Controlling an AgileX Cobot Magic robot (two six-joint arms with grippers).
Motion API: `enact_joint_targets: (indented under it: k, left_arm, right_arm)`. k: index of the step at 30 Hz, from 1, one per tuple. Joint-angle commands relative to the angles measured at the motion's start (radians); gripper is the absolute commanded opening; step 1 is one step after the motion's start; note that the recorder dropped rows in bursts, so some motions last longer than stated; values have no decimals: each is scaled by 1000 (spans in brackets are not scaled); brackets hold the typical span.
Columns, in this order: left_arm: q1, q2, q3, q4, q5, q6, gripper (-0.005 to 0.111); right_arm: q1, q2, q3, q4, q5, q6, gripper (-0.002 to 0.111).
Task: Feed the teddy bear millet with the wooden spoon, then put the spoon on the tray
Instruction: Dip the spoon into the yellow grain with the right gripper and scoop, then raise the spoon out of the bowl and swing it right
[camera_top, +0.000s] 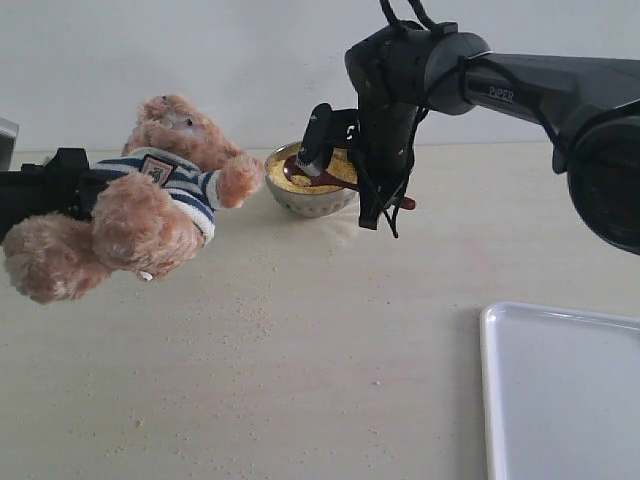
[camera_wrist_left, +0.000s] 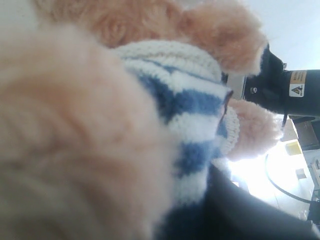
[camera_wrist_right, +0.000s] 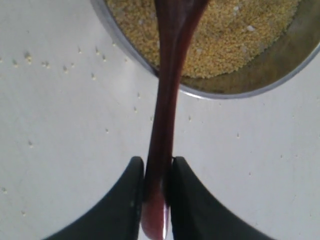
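Our right claw, nearly closed, pinches the handle end of the slim reddish-brown wooden spoon, whose tip reaches over the round metal bowl of yellow millet.

This is a robotics lab or test cell, by all signs. A pale wood-grain worktop runs up to a plain white wall, and a black jointed robot arm with a maker's name printed on its casing reaches over it. In the left wrist view a warning sticker sits on black machine housing. Behind it a bright floor carries a loose dark cable and what may be boxes or racks, too blurred to name. The things at hand read as props: a teddy bear, a metal bowl of millet and a white tray, with stray grains strewn about.
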Motion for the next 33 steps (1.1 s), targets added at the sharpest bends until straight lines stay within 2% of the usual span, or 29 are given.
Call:
enact_joint_targets:
  k: [1,20,26,33]
  left_arm:
    - [4,-1,0,-20,24,8,5]
    - [4,-1,0,-20,18,8,5]
    - [4,-1,0,-20,18,8,5]
    - [4,-1,0,-20,23,8,5]
  right_arm:
    - [-9,-6,-3,12,15,-9,0]
    - [-9,-6,-5,43,60,12,0]
    - [-9,-6,-64,60,84,22,0]
    - [-39,-6,-125,169,152,17,0]
